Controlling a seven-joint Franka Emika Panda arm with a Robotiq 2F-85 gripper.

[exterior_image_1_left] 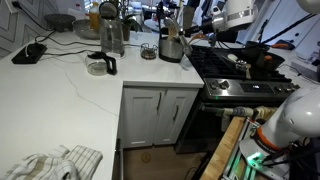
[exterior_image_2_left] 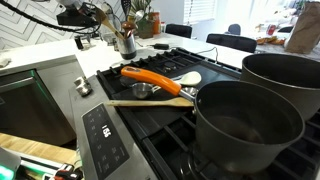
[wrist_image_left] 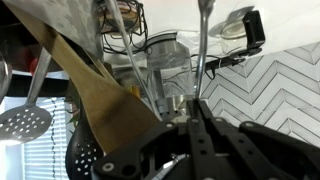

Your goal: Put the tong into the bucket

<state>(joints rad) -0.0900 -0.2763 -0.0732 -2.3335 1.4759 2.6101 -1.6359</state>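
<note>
The white counter (exterior_image_1_left: pixel 60 90) meets the black stove (exterior_image_1_left: pixel 240 75). Beside the stove on the counter stands the steel bucket (exterior_image_1_left: pixel 172 47). The gripper (wrist_image_left: pixel 195 108) hovers close by a wooden spatula (wrist_image_left: pixel 100 95). Its jaws look clenched on the tong (wrist_image_left: pixel 201 45), a thin arm reaching toward the bucket; whether it is inside is unclear.

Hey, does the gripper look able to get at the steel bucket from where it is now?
Probably yes. The gripper is close by the bucket, seemingly shut on the tong. The wooden utensils and slotted spoons crowd the way, so space is tight.
</note>
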